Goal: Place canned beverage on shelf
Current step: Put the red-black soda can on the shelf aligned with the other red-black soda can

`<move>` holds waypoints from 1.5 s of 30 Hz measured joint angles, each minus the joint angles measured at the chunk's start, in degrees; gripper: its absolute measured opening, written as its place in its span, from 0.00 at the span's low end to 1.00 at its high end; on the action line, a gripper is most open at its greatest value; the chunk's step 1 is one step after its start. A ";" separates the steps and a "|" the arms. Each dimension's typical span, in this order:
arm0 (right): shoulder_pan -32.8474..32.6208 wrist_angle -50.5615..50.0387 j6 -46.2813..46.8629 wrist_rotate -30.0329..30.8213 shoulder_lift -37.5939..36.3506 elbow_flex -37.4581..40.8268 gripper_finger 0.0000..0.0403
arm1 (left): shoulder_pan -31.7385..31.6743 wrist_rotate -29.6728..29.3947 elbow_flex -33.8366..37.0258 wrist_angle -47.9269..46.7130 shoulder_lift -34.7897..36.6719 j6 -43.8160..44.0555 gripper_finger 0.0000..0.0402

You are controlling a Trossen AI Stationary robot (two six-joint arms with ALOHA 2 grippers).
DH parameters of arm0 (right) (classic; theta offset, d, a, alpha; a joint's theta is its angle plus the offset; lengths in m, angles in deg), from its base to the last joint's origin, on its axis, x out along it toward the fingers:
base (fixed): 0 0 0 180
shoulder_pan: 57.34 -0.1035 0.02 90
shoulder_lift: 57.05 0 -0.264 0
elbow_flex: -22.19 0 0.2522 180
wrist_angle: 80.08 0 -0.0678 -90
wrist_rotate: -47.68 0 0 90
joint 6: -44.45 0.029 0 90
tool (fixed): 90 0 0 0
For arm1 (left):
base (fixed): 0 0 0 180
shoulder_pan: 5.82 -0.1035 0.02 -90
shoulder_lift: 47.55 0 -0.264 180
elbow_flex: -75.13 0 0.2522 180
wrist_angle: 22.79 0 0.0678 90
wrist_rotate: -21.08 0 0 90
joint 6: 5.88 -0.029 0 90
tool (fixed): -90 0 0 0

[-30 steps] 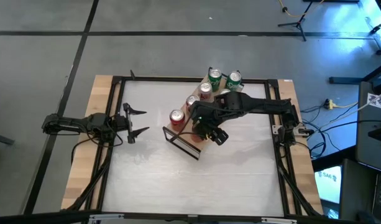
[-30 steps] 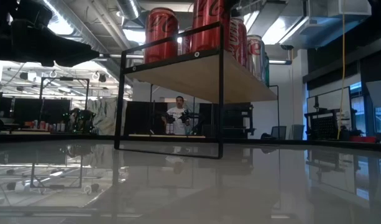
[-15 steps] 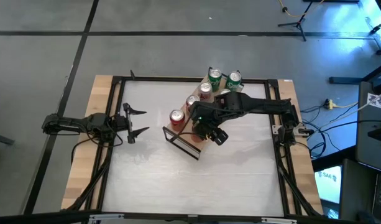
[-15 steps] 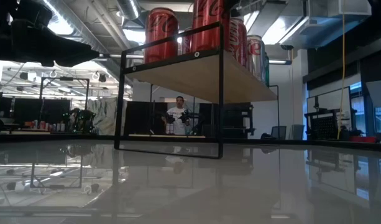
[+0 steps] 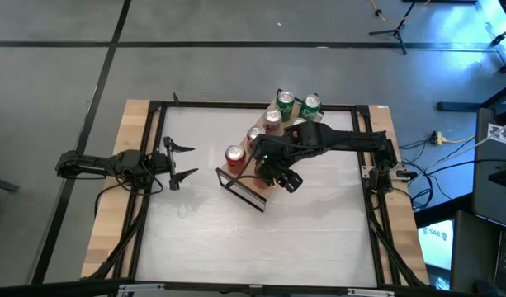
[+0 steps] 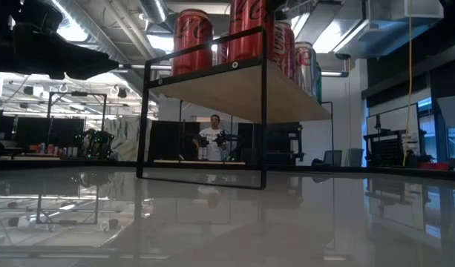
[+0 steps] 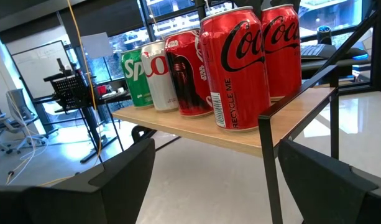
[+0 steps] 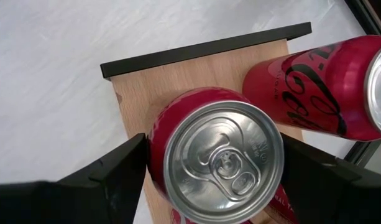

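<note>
The shelf (image 8: pixel 140 93), a light-wood board on a dark metal frame, stands mid-table (image 5: pixel 243 191) and carries several cans in two rows: red ones (image 5: pixel 234 154) at its near end, green ones (image 5: pixel 285 99) at its far end. My right gripper (image 5: pixel 275 172) hangs over the board's near end, shut on a red can (image 8: pixel 221 155). That can stands beside another red can (image 8: pixel 314 93). My left gripper (image 5: pixel 180 161) waits open and level at the table's left edge, its fingers (image 7: pixel 115 180) empty and facing the shelf. My right gripper pinches the red can's wall just below the rim (image 8: pixel 154 146), one finger (image 8: pixel 115 174) on each opposite side. The fingers come steeply from above, slanting down. The can stays upright, and its base looks set on the board's near end (image 7: pixel 302 102).
The shelf's dark end frame (image 6: pixel 263 111) stands at the near end, right beside the held can. The rest of the white tabletop (image 5: pixel 302 239) lies around the shelf. Black rails (image 5: pixel 145 206) run along the table's sides. A person (image 6: pixel 212 137) shows far off in the room.
</note>
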 joint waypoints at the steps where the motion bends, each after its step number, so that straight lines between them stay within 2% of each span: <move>1: 0.00 0.00 0.00 0.00 0.00 0.00 0.77 | 0.00 0.00 0.01 0.00 -0.01 0.00 0.82; 33: 0.00 0.04 0.49 0.25 0.00 0.00 0.77 | -0.01 0.00 0.00 0.00 -0.02 0.00 0.82; 36: 0.03 0.16 0.48 -0.25 0.03 0.02 0.81 | 0.01 0.00 0.02 0.00 0.00 0.00 0.82; 42: 0.07 -1.38 0.33 0.52 0.61 0.42 0.96 | -0.01 0.00 0.00 0.00 0.00 0.00 0.82; 45: 0.09 -0.92 0.35 0.47 0.47 0.37 0.98 | -0.01 0.00 0.00 0.00 -0.02 0.00 0.82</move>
